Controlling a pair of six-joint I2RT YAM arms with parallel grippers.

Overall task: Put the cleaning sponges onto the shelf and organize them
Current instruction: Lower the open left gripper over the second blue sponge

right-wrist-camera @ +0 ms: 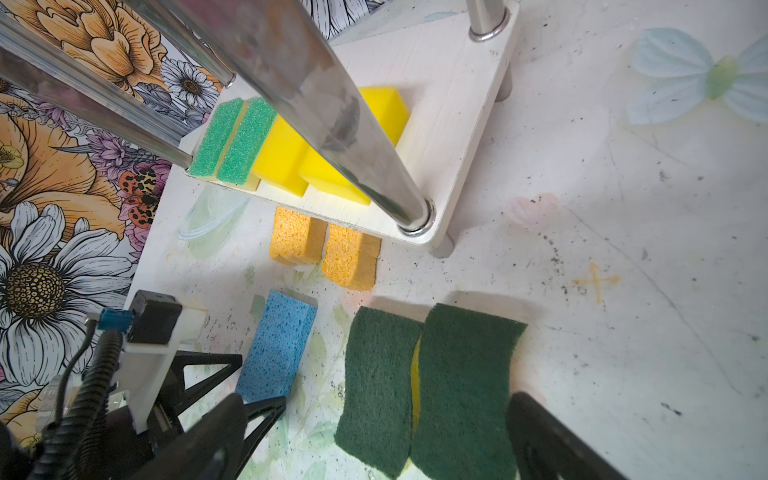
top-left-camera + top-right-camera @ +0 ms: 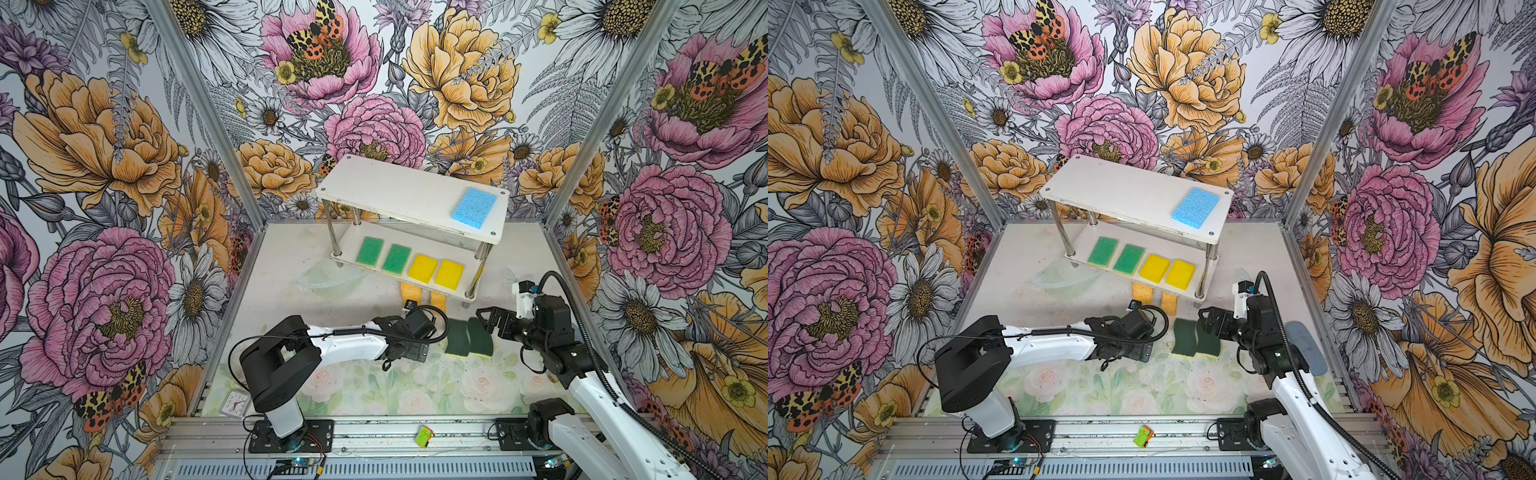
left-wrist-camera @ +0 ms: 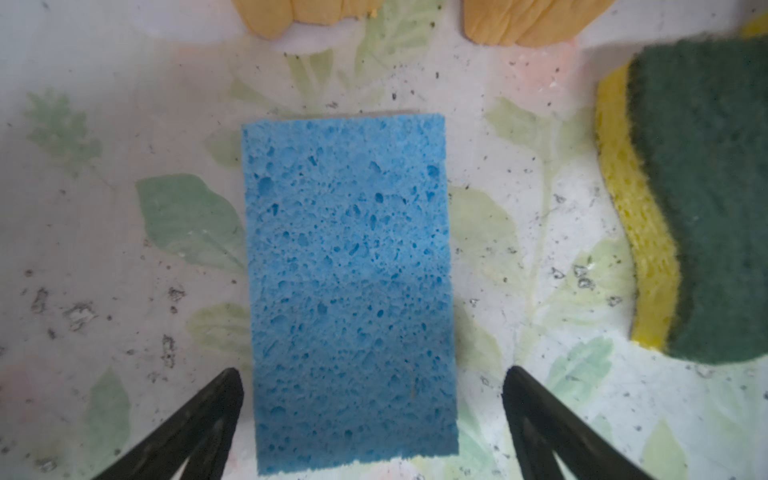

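Observation:
The white shelf (image 2: 411, 195) holds one light blue sponge (image 2: 474, 207) on its top board. Its lower board carries two green-topped sponges (image 2: 369, 250) and two yellow sponges (image 2: 422, 268). Two orange sponges (image 1: 324, 249) lie on the table at the shelf's front edge. My left gripper (image 3: 372, 399) is open and points down, with a second blue sponge (image 3: 351, 286) lying flat between its fingers, untouched. In both top views that sponge is hidden under the arm. My right gripper (image 1: 380, 415) is open above two wavy dark-green sponges (image 1: 424, 386) lying side by side.
A pale pattern is printed on the table in front of the shelf's left part. A small clock (image 2: 235, 405) sits at the front left corner. A small green and orange item (image 2: 424, 435) rests on the front rail. A shelf post (image 1: 332, 116) stands close to the right wrist.

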